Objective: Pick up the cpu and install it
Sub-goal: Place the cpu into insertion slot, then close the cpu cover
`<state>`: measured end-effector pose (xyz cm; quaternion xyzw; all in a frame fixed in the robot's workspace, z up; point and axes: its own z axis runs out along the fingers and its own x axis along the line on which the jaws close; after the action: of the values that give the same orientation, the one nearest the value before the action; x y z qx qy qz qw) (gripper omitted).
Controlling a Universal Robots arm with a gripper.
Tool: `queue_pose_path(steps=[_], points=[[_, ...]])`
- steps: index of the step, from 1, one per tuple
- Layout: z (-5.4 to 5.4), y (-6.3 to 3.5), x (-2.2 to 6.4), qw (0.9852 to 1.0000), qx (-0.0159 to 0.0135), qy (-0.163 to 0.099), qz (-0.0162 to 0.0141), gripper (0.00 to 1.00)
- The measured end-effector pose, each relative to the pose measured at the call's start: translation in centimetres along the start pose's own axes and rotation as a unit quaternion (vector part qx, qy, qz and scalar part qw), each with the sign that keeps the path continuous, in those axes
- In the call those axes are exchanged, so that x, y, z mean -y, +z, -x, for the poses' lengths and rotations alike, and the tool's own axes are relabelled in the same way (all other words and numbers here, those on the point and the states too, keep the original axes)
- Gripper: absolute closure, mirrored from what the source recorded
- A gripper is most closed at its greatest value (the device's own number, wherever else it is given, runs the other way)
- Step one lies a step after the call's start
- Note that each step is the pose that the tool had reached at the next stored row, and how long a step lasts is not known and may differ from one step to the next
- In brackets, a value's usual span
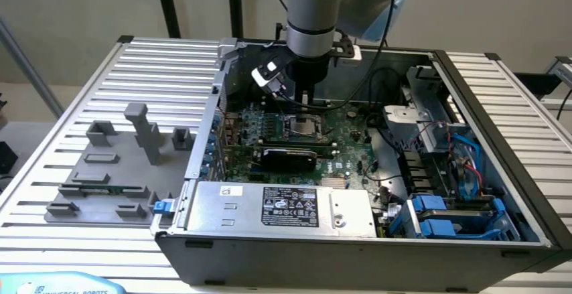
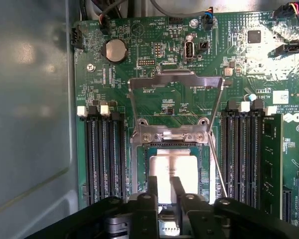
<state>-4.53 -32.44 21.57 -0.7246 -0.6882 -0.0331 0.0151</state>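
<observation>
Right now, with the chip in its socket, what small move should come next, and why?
Probably a short closing of the gripper: the chip looks seated flat in the socket, the metal clamp lies swung open, and the gripper hangs directly over the chip.

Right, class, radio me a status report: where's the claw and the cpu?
Claw low over socket. Cpu lying flat in socket, retaining frame raised. Nothing over the cpu besides the claw.

One open dark grey metal computer case (image 1: 358, 260). One green motherboard (image 2: 179, 99). One silvery square cpu (image 2: 173, 169). One round silver coin battery (image 2: 113, 50). Two long green memory sticks: a seated stick (image 2: 272, 159), and a loose stick (image 1: 103, 189) at the exterior view's lower left. One black pincer (image 2: 164, 189).
</observation>
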Motion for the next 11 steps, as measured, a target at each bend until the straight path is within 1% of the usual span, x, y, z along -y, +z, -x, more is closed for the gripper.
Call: queue_pose_path(steps=[2, 4, 11], points=[[0.01, 0.0, 0.0, 1.0, 0.0, 0.0, 0.0, 0.88], [0.02, -0.01, 0.0, 1.0, 0.0001, 0.0, -0.0001, 0.89], [0.02, -0.01, 0.0, 1.0, 0.0, 0.0, 0.0, 0.89]])
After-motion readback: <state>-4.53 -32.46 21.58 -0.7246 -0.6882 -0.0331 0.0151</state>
